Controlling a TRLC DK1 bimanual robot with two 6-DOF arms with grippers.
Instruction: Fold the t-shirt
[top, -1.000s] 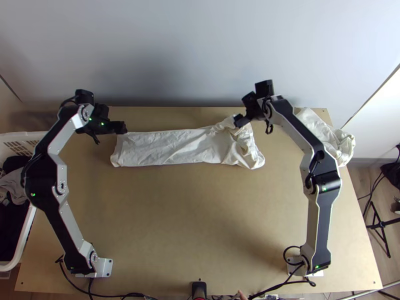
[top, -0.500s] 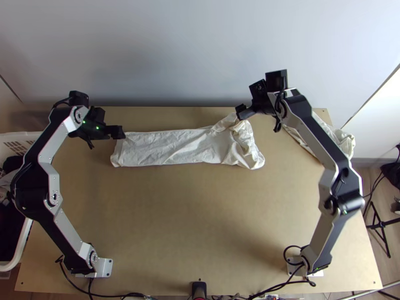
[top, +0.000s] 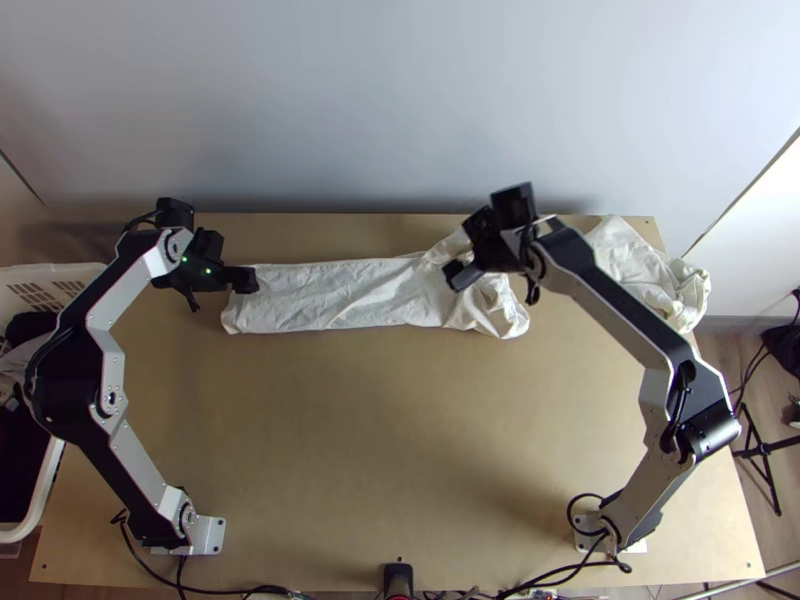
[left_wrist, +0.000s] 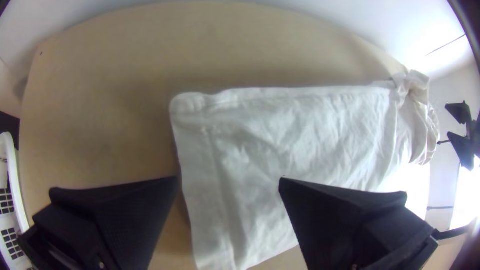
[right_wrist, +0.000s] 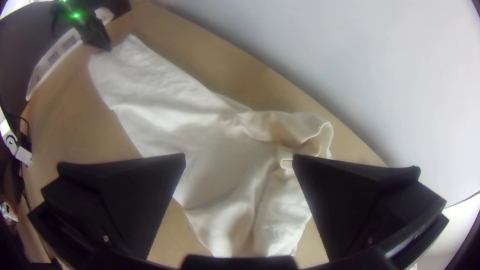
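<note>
The left gripper (top: 243, 279) is over the left end of the cream t-shirt (top: 345, 293), which lies as a long flat strip near the table's far edge, its right end bunched. In the left wrist view the left gripper (left_wrist: 228, 182) stands open above the shirt's straight hemmed end (left_wrist: 220, 165). Over the bunched end is the right gripper (top: 457, 276). The right wrist view has the right gripper (right_wrist: 239, 160) open, with rumpled cloth (right_wrist: 235, 170) beneath and between its spread fingers and a curled edge (right_wrist: 320, 132) beside one of them.
Another cream cloth (top: 650, 275) lies bunched at the table's far right corner, partly over the edge. A white basket (top: 50, 470) holding dark and light cloth stands off the table's left side. A pale wall (top: 400, 110) rises behind the far edge.
The right gripper shifted toward the far right, then came back left and nearer, over the bunched end. My left gripper drew slightly left, then returned right and a little nearer. The shirt lies the same.
</note>
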